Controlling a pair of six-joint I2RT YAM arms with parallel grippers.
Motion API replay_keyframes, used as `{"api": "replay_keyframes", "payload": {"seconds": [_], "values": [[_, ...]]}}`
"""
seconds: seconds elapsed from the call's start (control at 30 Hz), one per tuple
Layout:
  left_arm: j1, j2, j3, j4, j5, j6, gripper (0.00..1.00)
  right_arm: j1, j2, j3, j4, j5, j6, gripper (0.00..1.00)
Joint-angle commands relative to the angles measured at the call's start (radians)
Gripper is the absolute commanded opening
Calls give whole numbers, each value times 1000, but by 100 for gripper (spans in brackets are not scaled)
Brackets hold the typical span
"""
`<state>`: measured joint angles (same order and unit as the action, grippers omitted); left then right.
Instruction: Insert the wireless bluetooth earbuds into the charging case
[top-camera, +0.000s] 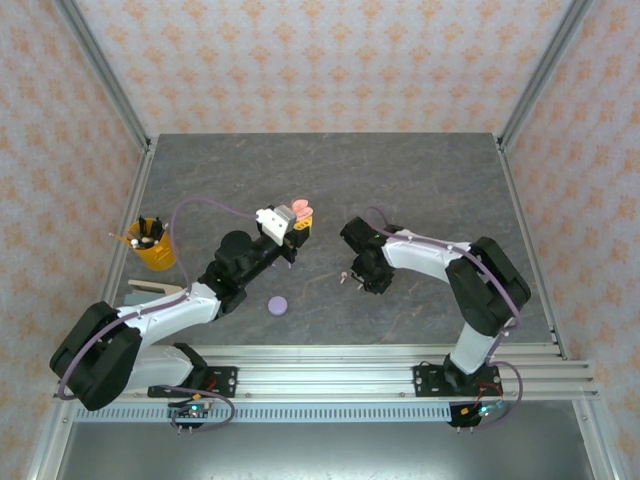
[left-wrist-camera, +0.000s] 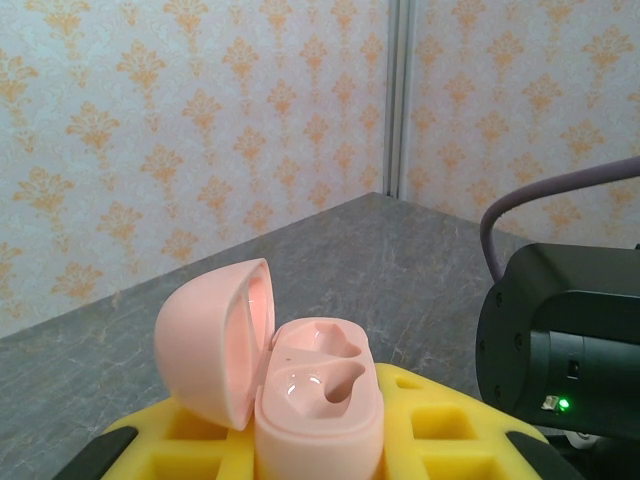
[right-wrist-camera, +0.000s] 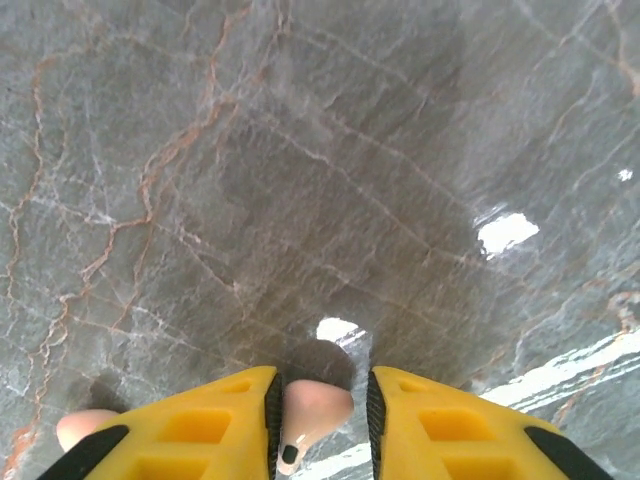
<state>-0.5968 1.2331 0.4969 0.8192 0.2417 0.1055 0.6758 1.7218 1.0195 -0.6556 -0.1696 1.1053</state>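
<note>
1. Now, left claw (left-wrist-camera: 320, 452) clamps the open pink case (left-wrist-camera: 320, 400) above the worktop (left-wrist-camera: 420, 250), sockets empty.
2. Right claw (right-wrist-camera: 320, 412) stands narrow around a pink earbud (right-wrist-camera: 312, 405); cannot tell if it pinches.
3. Second bud (right-wrist-camera: 85, 425) lies just beside.
4. Buds likely light, stiff, slick: pinch the bulb squarely, gently.

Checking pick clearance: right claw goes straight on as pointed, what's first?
The right claw meets the pale pink earbud between its fingers first, then the marble tabletop beyond; depth unclear.
</note>
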Motion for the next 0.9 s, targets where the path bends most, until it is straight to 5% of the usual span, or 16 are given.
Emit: {"api": "replay_keyframes", "payload": {"seconds": [0.0,0.3,0.5,0.87], "values": [[-6,-25,25,14,-23,0,0,-14,16,38,-63,41,-97,30],[-6,-29,25,12,-24,2,0,-42,-22,59,-102,44,-151,33],[-6,-24,27,17,-22,-1,0,-39,-90,17,-58,-19,-15,52],[-6,-8,38,28,-14,-10,0,-27,-133,-93,33,-45,272,54]]}}
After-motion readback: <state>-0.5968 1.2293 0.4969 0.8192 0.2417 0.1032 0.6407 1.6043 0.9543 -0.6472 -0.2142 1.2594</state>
